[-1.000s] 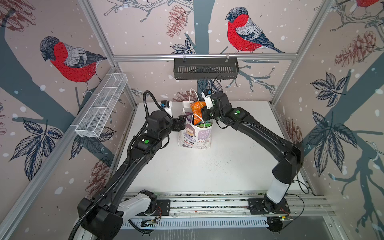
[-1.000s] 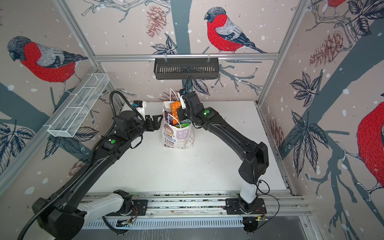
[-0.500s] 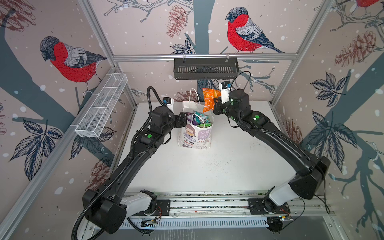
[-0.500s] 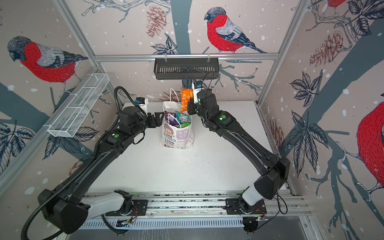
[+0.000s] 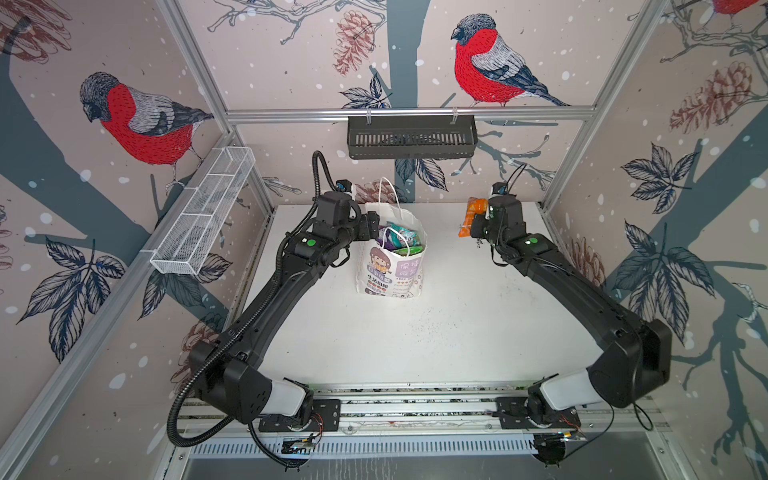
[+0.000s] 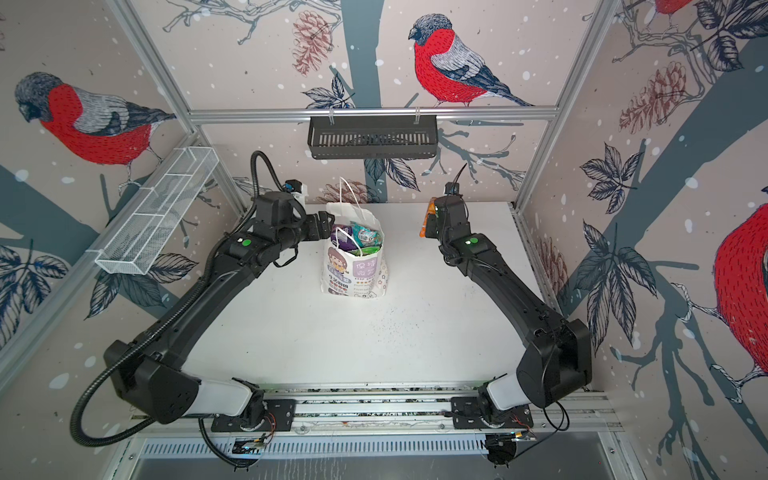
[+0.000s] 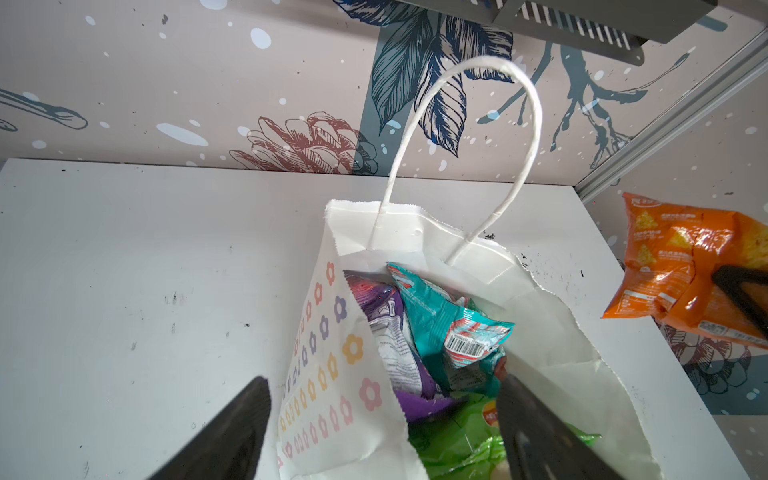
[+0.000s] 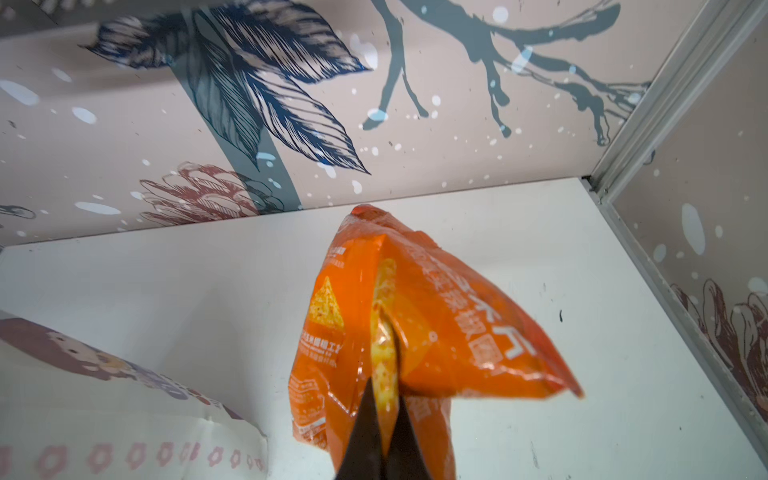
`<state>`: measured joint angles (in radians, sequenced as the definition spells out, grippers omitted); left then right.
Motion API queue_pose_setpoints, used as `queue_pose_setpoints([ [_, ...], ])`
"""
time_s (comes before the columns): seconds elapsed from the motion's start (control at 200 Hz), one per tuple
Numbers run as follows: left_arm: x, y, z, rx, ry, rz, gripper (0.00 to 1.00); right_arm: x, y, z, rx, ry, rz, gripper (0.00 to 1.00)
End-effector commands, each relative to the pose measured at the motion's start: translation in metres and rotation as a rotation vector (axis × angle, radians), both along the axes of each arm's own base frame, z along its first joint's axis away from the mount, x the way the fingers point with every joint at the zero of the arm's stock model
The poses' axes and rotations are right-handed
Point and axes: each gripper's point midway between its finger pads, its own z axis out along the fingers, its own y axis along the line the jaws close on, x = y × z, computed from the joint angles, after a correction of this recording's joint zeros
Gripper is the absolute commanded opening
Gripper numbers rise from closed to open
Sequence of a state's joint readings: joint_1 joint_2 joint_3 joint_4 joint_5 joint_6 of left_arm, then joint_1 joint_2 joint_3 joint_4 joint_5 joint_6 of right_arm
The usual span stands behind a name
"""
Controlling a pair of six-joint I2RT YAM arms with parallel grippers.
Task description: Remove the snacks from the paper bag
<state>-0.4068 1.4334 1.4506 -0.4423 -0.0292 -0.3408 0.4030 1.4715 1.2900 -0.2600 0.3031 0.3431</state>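
The bag (image 5: pixel 390 257) stood upright on the table (image 5: pixel 415 345), toward the back and a little left of the middle, with its mouth open. One handle (image 7: pixel 528 124) stood up; the other hung down over the mouth in both top views. Inside the bag lay a purple packet (image 7: pixel 386 328), a teal packet (image 7: pixel 440 324) with a barcode, and lower down a green packet (image 7: pixel 457 444). The left gripper (image 7: pixel 382 378) was at the left edge of the bag mouth. Its jaws were spread wide, one outside the flowered side wall and the other inside the mouth, above the green packet. They pinched nothing. The right gripper (image 8: pixel 384 374) was well apart from the bag, near the back right corner of the table. Its jaws were pressed together on a fold of the orange packet (image 8: pixel 436 332), which hung from them outside the bag and, as it seemed, above the table
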Motion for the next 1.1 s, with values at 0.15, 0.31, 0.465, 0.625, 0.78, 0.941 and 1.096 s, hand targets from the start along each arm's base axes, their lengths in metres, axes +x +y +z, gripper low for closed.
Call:
queue_pose_setpoints([
  [0.15, 0.007, -0.005, -0.018, 0.054, 0.107, -0.023, 0.86, 0.013, -0.002, -0.058, 0.033, 0.127, 0.006, 0.16],
  [0.31, 0.009, -0.003, -0.035, 0.095, 0.165, -0.018, 0.86, 0.013, -0.004, -0.083, 0.038, 0.213, 0.019, 0.77],
  [0.465, 0.019, -0.001, -0.042, 0.144, 0.208, -0.015, 0.83, 0.009, -0.005, -0.075, 0.051, 0.173, 0.026, 0.9],
  [0.625, 0.034, 0.0, -0.068, 0.233, 0.306, -0.004, 0.67, 0.003, -0.005, -0.07, 0.048, 0.167, 0.036, 1.0],
  [0.78, 0.046, 0.005, -0.089, 0.313, 0.402, 0.027, 0.6, -0.003, -0.004, -0.062, 0.043, 0.148, 0.054, 1.0],
  [0.941, 0.055, -0.005, -0.1, 0.314, 0.451, -0.006, 0.29, -0.007, -0.005, -0.059, 0.045, 0.137, 0.058, 1.0],
  [1.096, 0.06, -0.005, -0.1, 0.329, 0.449, 0.005, 0.0, -0.009, -0.008, -0.056, 0.039, 0.127, 0.053, 1.0],
])
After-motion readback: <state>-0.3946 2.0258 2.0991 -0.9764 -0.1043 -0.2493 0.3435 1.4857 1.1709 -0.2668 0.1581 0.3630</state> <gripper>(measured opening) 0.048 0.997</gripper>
